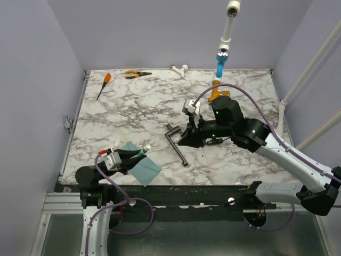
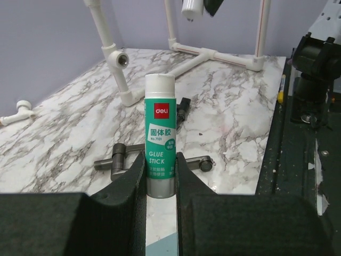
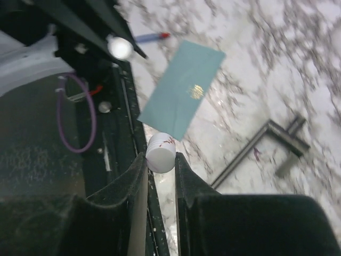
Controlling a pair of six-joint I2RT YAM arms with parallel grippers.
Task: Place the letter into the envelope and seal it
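The teal envelope (image 1: pixel 145 168) lies flat at the table's near left edge; it also shows in the right wrist view (image 3: pixel 184 88) and as a sliver in the left wrist view (image 2: pixel 162 246). My left gripper (image 1: pixel 132 156) is high above the table, shut on a green glue stick (image 2: pixel 160 144) that sticks out past the fingertips (image 1: pixel 144 151). My right gripper (image 1: pixel 184 140) hovers over the table's middle, shut on a small white cap (image 3: pixel 161 152). The tan letter is not in view.
A grey metal T-shaped tool (image 1: pixel 176 143) lies beside the right gripper. At the back are an orange screwdriver (image 1: pixel 103 85), pliers (image 1: pixel 136 74) and a white pipe fitting (image 1: pixel 180 69). A white pipe frame (image 2: pixel 213 53) stands at the right.
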